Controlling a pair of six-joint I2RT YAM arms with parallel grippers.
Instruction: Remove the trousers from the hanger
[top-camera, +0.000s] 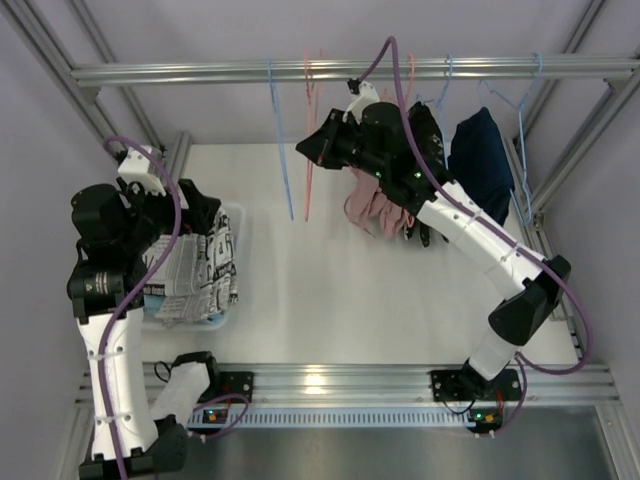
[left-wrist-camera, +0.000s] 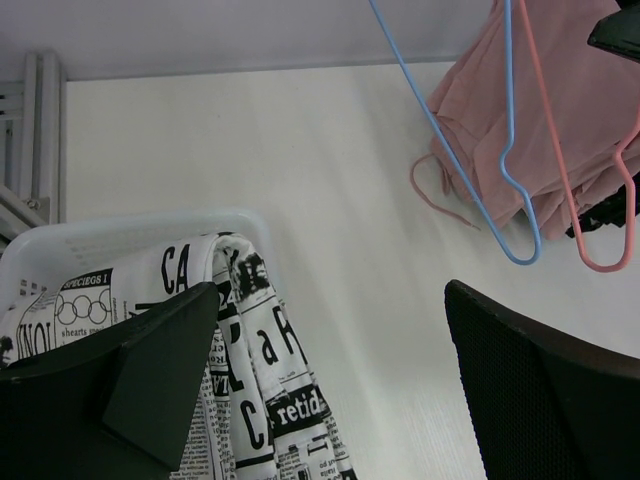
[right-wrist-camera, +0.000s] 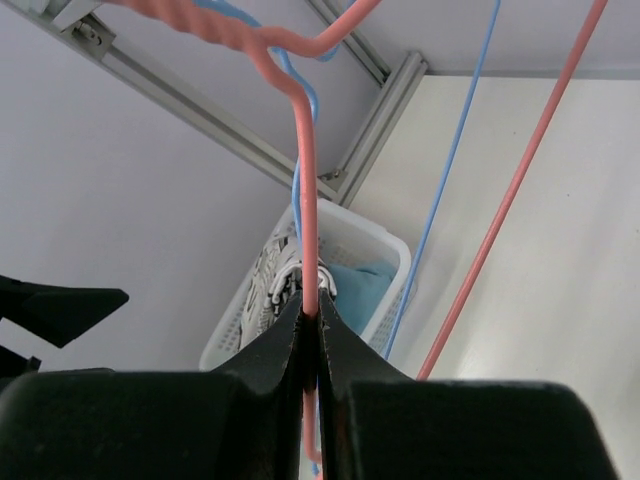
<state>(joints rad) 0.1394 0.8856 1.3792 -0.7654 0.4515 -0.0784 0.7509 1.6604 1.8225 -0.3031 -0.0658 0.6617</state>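
Top external view: my right arm reaches to the rail (top-camera: 200, 72) at the far side of the table (top-camera: 330, 290), and my left arm is bent over the table's left side.

On the right wrist camera, the right gripper (right-wrist-camera: 318, 310) has its fingers pressed together on the thin wire of a pink hanger (right-wrist-camera: 305, 200), just below the twisted neck. From above, the pink trousers (top-camera: 375, 210) hang bunched right beside and below that gripper, over the far part of the table. I cannot tell which hanger carries them. A blue hanger (top-camera: 282, 150) hangs from the rail to their left. A dark garment (top-camera: 480, 160) hangs to their right.

On the left wrist camera, the left gripper (left-wrist-camera: 330, 295) has its fingers spread wide apart with nothing between them. It hovers high over a white basket (left-wrist-camera: 120, 235). The newsprint trousers (left-wrist-camera: 250, 370) lie in that basket, with one fold draped over its rim and running down under the left finger. The light blue trousers (right-wrist-camera: 360, 285) show in the same basket on the right wrist camera, tucked beside the newsprint cloth.
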